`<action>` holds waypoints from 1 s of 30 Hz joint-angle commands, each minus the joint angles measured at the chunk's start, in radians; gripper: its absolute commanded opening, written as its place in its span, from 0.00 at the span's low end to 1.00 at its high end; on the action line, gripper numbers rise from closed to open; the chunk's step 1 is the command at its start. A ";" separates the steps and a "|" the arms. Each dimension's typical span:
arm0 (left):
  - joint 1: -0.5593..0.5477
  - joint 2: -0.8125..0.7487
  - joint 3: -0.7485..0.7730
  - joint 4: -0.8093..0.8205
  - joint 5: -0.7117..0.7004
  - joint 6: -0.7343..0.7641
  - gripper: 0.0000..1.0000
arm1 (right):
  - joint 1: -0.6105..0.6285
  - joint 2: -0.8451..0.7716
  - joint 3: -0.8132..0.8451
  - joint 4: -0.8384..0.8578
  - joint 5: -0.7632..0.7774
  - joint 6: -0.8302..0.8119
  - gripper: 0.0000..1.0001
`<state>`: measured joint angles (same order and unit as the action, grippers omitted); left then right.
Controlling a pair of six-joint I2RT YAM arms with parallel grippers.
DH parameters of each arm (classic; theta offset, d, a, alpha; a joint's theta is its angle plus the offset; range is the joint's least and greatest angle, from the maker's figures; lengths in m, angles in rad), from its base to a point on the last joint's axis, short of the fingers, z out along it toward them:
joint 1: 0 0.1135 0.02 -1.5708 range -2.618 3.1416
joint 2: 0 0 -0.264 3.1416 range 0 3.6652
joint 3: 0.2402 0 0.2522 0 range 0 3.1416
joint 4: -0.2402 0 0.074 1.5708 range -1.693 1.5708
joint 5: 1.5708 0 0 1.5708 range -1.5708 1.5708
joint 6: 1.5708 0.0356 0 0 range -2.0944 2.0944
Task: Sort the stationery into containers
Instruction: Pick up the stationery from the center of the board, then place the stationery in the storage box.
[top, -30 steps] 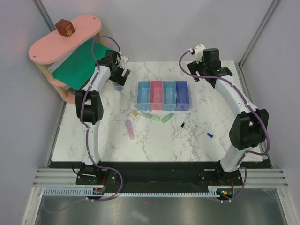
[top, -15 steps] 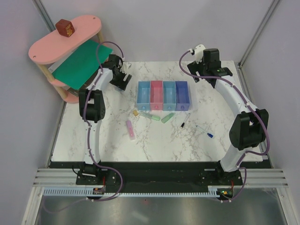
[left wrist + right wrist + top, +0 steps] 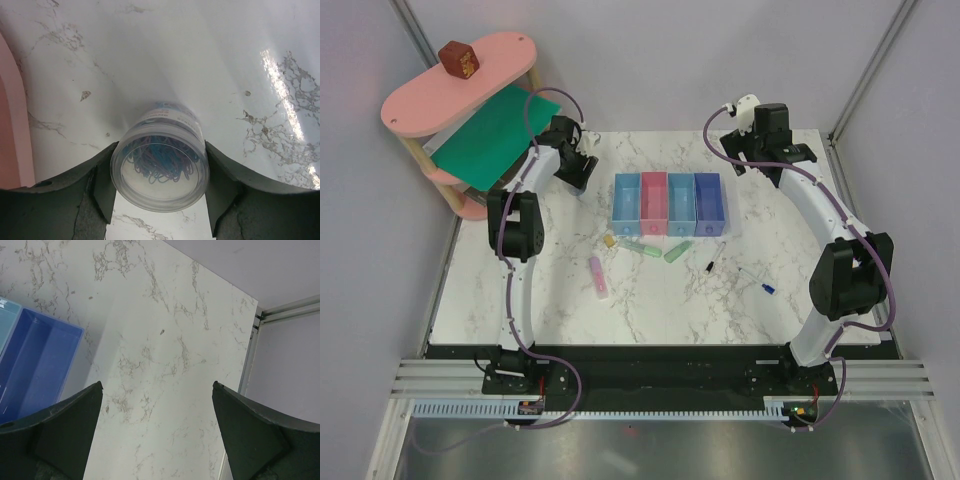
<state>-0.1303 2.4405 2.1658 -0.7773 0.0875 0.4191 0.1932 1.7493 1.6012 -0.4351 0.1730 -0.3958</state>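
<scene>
Nothing here can be read. The clear round tub (image 3: 159,172) of paper clips has a white label (image 3: 167,114) with blue print on its side, too blurred to make out. The brown block (image 3: 458,59) on the pink shelf (image 3: 420,105) bears a yellowish mark, too small to read.

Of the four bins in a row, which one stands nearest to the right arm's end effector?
The dark blue-violet bin, rightmost in the row; the blue bin, pink bin and light blue bin sit further left.
</scene>
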 commanded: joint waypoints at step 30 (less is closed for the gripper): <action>-0.362 -0.229 0.098 -0.120 0.173 -0.049 0.30 | -0.087 -0.152 -0.092 -0.002 -0.015 0.009 0.98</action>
<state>-0.4614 2.1262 2.1277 -0.8845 0.2604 0.3817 0.1352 1.6459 1.5238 -0.4423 0.1722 -0.3893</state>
